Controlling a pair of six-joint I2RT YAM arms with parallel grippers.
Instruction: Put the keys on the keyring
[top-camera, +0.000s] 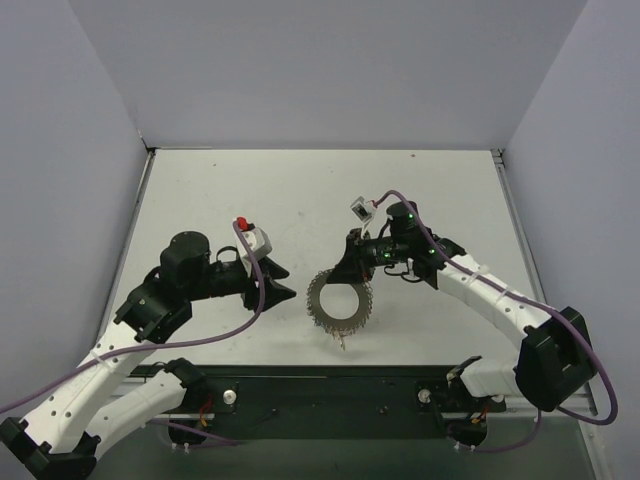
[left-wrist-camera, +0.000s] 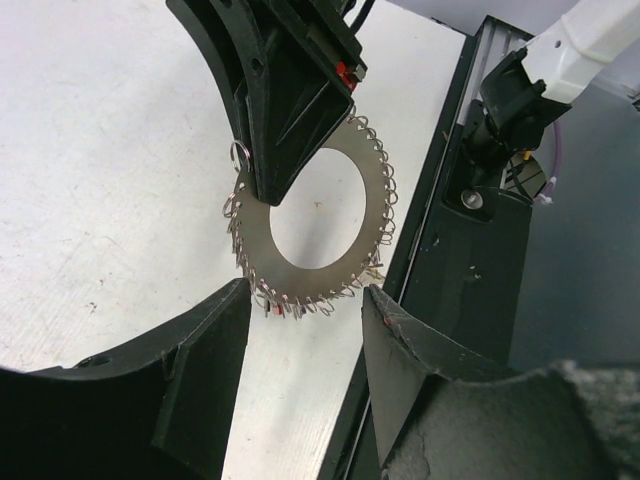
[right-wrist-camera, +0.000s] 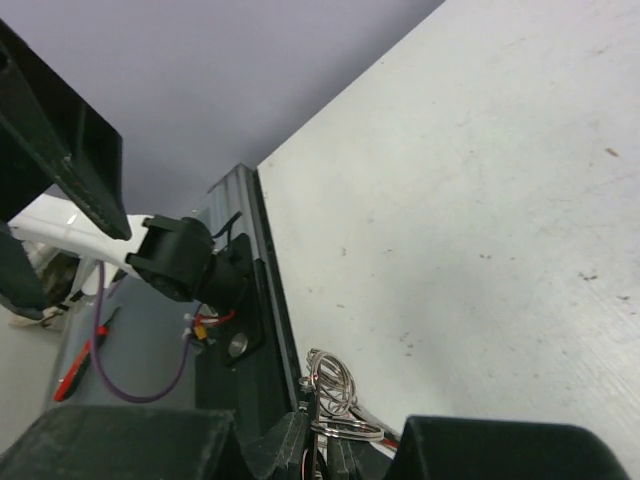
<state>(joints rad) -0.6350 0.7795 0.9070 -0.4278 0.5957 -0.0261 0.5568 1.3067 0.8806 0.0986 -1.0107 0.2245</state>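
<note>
The keyring hangs above the middle of the desk, between the two arms, and is gripped at its far rim by the right gripper. In the left wrist view, the black jaws come down from the top of the frame and pinch the flat silvery ring. They cover the upper left part of its band and cut into the round centre hole. Small wire loops line the rim. The ring's near edge hangs clear of the desk.

The left gripper is just beside the ring on its left, with the jaws spread and nothing between them. From its own camera the two dark fingers fill the bottom of the frame. The ring's lower rim lies just past their tips.

The right wrist view shows little of the grip. Its fingers are cut off at the bottom edge, and only a few loops and a thin edge-on sliver of metal show between them.

The keys are hard to make out. A red speck sits among the loops at the lower rim, and in the top view a small pale piece hangs below the ring. Both are too small to identify.
</note>
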